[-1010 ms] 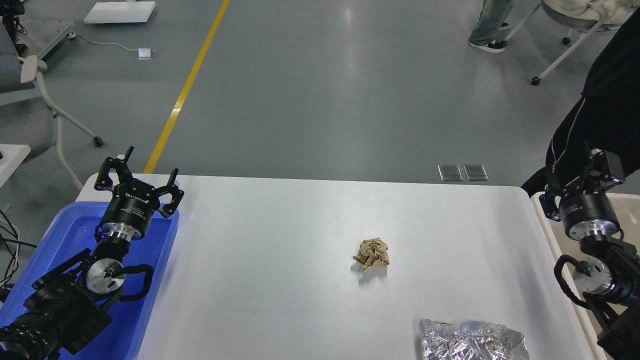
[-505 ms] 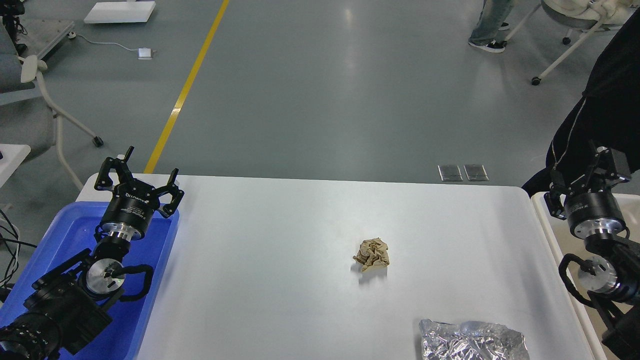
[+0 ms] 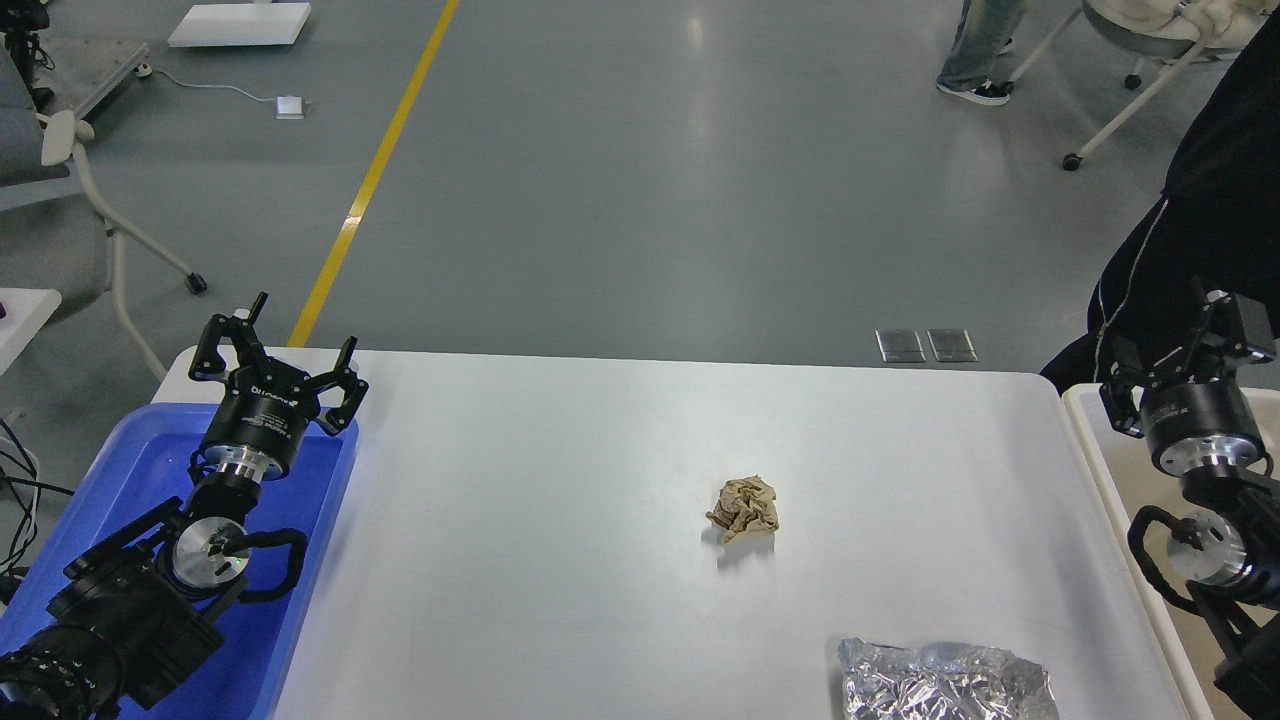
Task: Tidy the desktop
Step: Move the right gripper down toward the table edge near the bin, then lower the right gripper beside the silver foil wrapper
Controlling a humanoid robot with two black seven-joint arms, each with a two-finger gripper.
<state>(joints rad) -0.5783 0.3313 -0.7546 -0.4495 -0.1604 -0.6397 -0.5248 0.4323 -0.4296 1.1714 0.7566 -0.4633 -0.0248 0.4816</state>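
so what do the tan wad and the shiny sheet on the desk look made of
The tan wad looks like crumpled brown paper: matte, with sharp creases. The shiny sheet at the desktop's near edge looks like aluminium foil: silvery, mirror-bright wrinkles. It could be a foil wrapper.

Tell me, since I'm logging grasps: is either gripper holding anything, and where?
Nothing is held: the left gripper is open and empty; the right gripper shows nothing in it.

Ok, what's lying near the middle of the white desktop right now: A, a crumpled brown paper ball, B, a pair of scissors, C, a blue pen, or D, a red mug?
A: a crumpled brown paper ball sits alone mid desktop, with foil at the near edge.
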